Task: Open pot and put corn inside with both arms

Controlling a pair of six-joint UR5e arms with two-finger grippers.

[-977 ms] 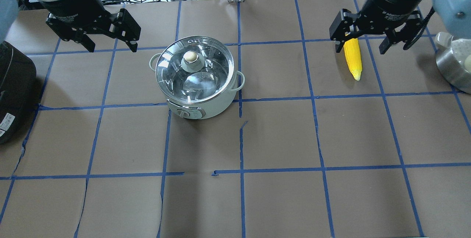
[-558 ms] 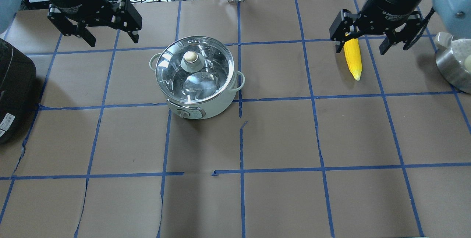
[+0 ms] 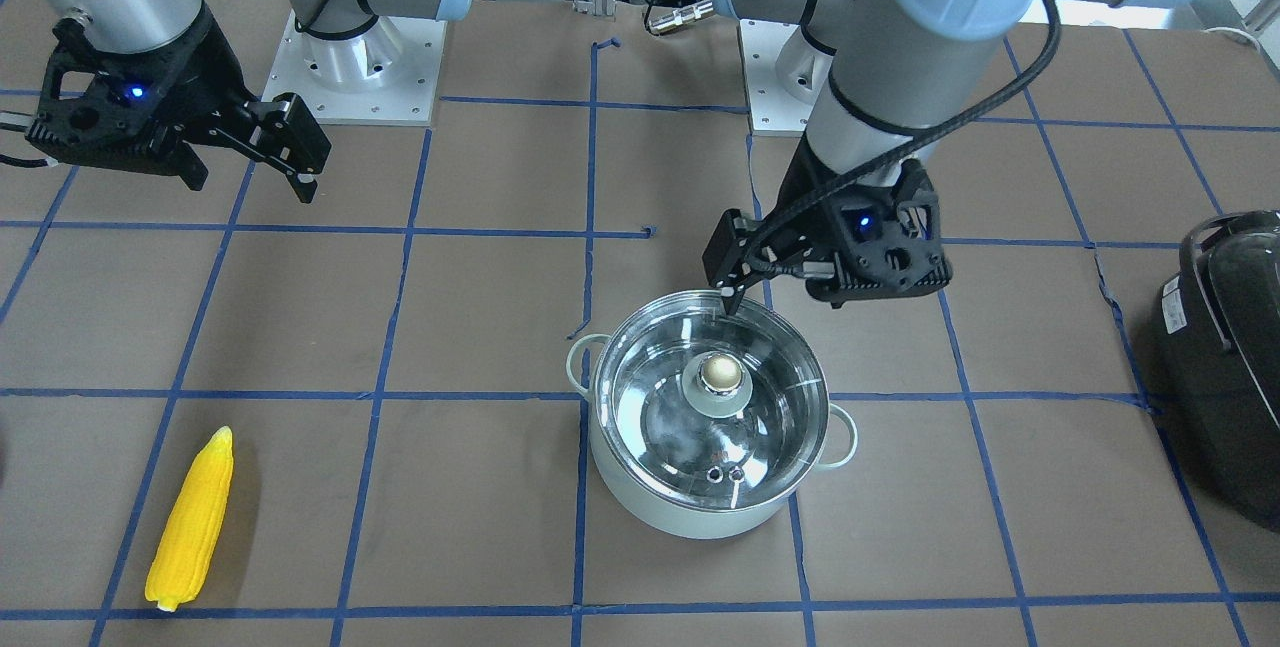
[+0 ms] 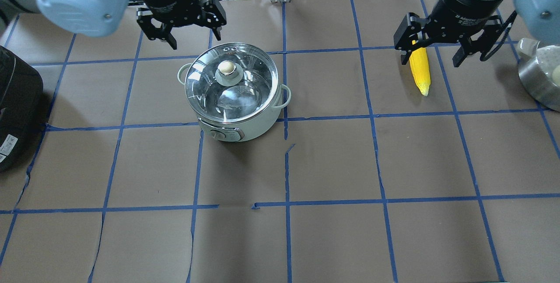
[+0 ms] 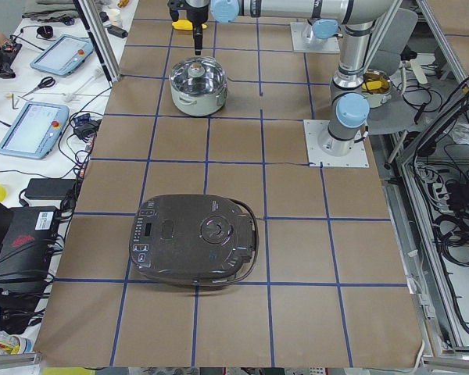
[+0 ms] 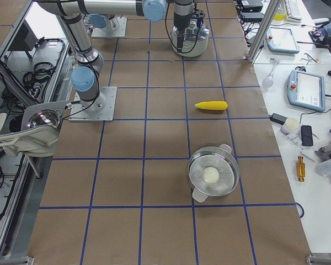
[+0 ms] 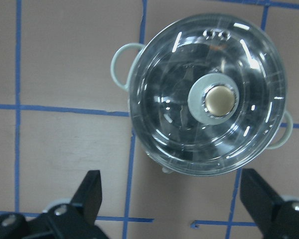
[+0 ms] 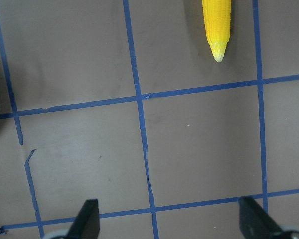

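Note:
The mint-green pot (image 4: 236, 121) stands left of centre with its glass lid (image 4: 249, 95) on and the brass knob (image 4: 227, 68) on top. It also shows in the front view (image 3: 700, 512) and the left wrist view (image 7: 154, 89). My left gripper (image 4: 195, 41) is open and empty. It hovers above the table beside the pot's rim on the robot's side (image 3: 785, 299) (image 7: 174, 199). The yellow corn (image 4: 421, 73) lies on the table at the right (image 3: 192, 522) (image 8: 217, 25). My right gripper (image 4: 430, 61) (image 8: 169, 221) is open and empty, high above the table near the corn (image 3: 250, 182).
A black appliance with a dark lid (image 4: 17, 99) sits at the table's left edge (image 3: 1225, 357) (image 5: 195, 238). A steel pot (image 4: 540, 77) holding a white ball stands at the right edge (image 6: 212, 174). The arm bases (image 3: 350, 57) are at the robot's side.
My left arm has swung from the table's left side to right next to the pot, gripper still open. The right gripper, pot and corn have barely moved.

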